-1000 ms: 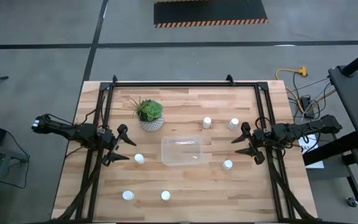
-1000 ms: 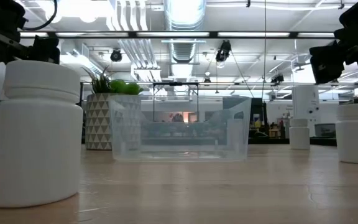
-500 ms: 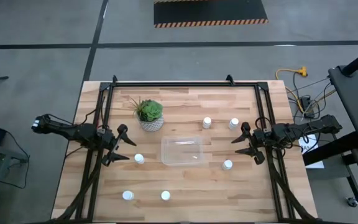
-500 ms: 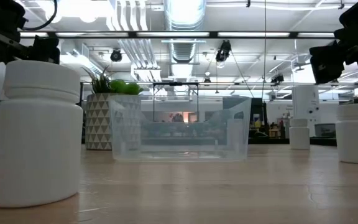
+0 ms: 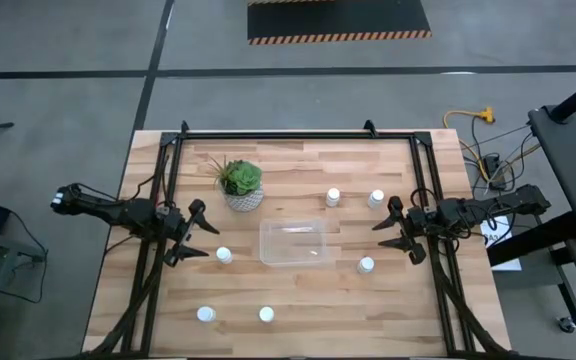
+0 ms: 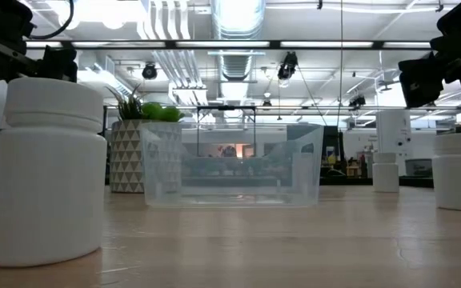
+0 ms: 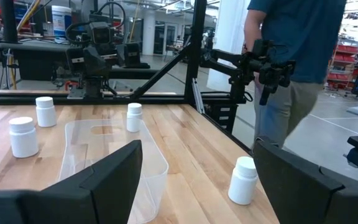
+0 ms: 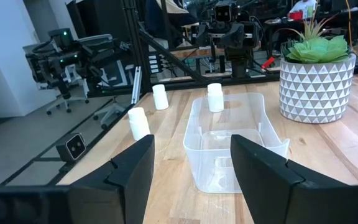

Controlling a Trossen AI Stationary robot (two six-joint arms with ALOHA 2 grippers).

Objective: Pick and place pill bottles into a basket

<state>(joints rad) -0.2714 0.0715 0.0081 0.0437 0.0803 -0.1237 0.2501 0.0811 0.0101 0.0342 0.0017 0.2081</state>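
Pill bottles [image 5: 224, 255]: all six on table [image 5: 308, 290]; basket [image 5: 292, 241] empty; left gripper [image 5: 190, 231], right gripper [image 5: 394, 229] spread apart, holding nothing.

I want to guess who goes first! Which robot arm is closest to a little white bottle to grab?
Probably the left. The left gripper is open, with a pill bottle just beside its fingertips. The right gripper is open too, but its nearest bottle sits a bit farther off. The basket lies between them.
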